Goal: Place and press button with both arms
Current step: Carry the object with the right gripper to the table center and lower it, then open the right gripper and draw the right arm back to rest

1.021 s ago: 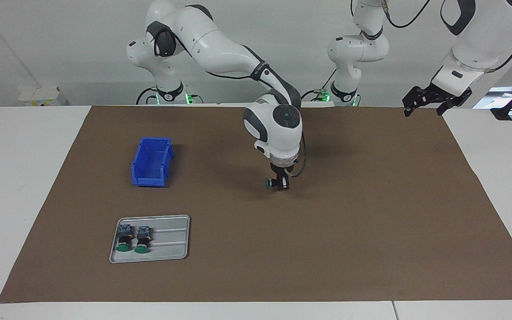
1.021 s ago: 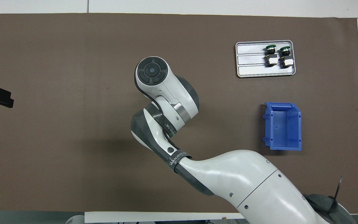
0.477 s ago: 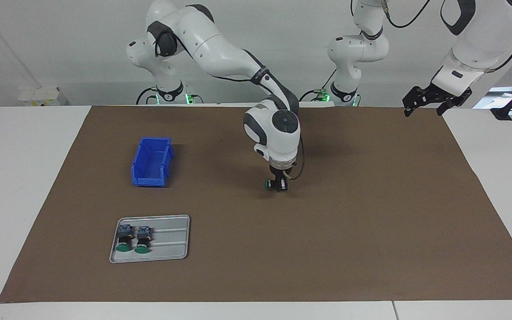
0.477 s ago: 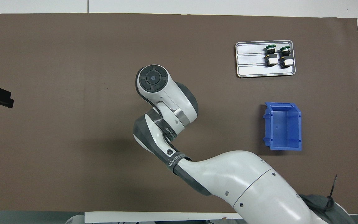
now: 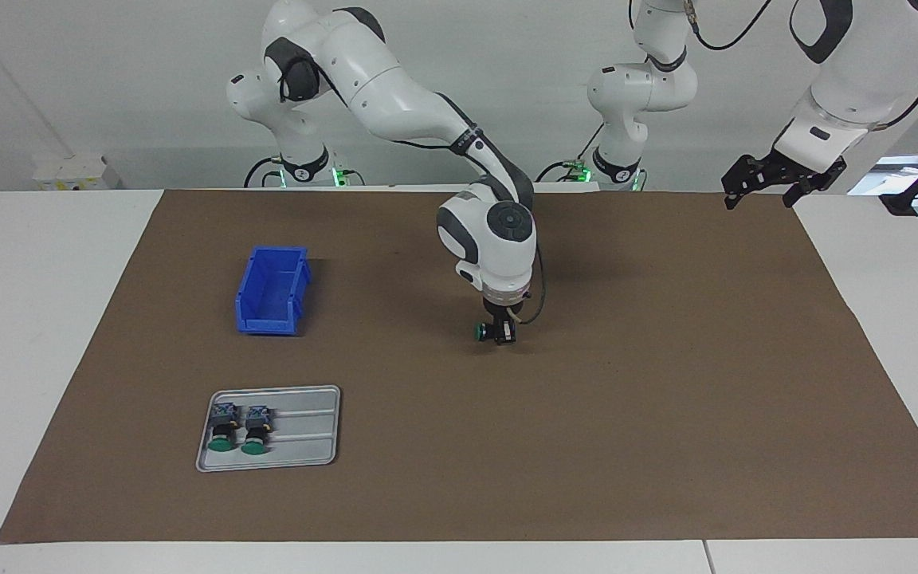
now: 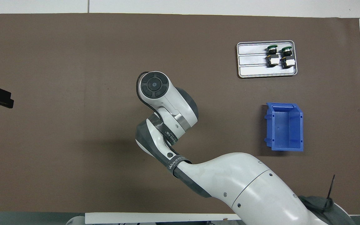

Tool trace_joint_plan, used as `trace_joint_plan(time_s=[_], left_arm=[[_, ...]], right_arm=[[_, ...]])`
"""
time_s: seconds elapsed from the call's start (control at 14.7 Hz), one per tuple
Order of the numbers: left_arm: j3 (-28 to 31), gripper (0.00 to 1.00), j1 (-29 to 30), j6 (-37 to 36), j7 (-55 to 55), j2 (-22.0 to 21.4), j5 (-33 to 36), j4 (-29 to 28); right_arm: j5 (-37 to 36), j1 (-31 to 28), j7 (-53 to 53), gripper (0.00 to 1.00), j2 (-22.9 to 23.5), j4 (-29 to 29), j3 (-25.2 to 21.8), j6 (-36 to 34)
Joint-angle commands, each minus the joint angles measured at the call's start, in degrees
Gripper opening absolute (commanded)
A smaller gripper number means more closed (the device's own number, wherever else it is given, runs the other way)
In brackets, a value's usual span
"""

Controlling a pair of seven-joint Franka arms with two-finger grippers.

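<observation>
facing view, right gripper [image 5: 502, 336] w/ button [image 5: 480, 331], mid-mat [image 5: 666, 383]

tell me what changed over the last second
The right end effector came down with the green-capped button until it sits at the brown mat mid-table; whether it has let go I cannot tell. The left end effector, the two buttons on the tray and the blue bin stayed put.
</observation>
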Motion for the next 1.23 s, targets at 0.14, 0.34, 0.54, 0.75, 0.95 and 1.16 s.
trace_joint_plan(time_s=[0.14,0.34,0.54,0.75,0.95,1.16], left_arm=[[0.45,1.00,-0.58,-0.38,-0.54,-1.69,0.69,-1.65],[0.45,1.00,-0.66,-0.38,-0.71,-1.69,0.68,-1.65],[0.45,1.00,-0.58,-0.29,-1.50,-1.69,0.60,-1.73],[0.36,1.00,-0.67,-0.20,-2.73,-1.78,0.60,-1.82],[0.28,1.00,-0.75,0.50,-2.56,-2.39,0.69,-3.05],[0.28,1.00,-1.28,0.68,-2.73,-3.18,0.60,-4.46]], right_arm=[[1.15,-0.47,-6.62,0.98,-2.50,0.34,0.07,-0.47],[1.07,-1.70,-10.11,0.98,-6.71,1.13,-0.02,-6.43],[1.33,-5.99,-25.38,0.98,-12.77,0.79,-0.02,-13.46],[1.33,-13.28,-43.81,0.98,-19.28,0.43,-0.02,-23.38],[1.25,-21.80,-67.72,0.98,-25.17,0.43,-0.11,-33.50],[1.16,-28.58,-79.63,0.98,-30.53,0.43,-0.11,-39.05]])
